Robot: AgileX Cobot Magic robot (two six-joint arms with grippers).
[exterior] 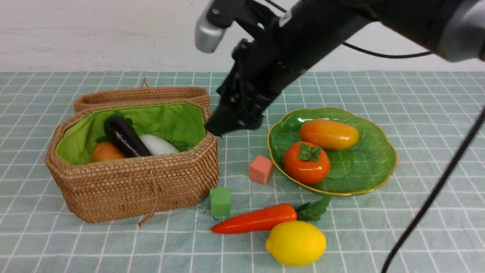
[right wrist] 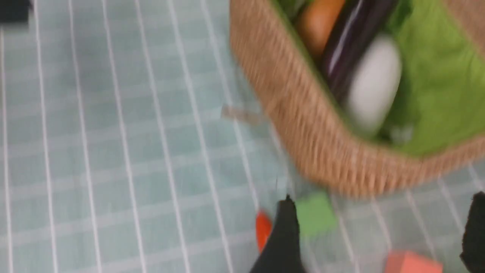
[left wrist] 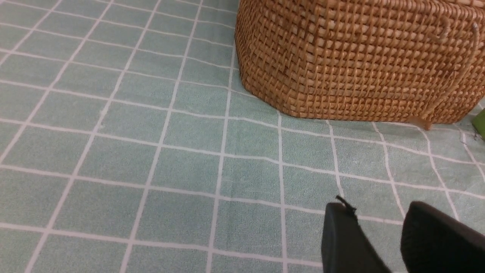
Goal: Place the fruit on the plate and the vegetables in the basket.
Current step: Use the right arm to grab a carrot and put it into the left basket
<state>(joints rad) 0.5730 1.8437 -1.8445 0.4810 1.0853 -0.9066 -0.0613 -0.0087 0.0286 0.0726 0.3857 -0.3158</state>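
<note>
Carrot (exterior: 254,220): on desk, below right hand (exterior: 232,124) and nearer the robot. Hand spread wide, empty, just right of basket (exterior: 132,182) rim. Step judged: fetch carrot for basket. Needs descent between green cube (exterior: 220,201) and lemon (exterior: 296,242); tight. Plate (exterior: 362,167) to hand's right, bare room for lemon.
</note>
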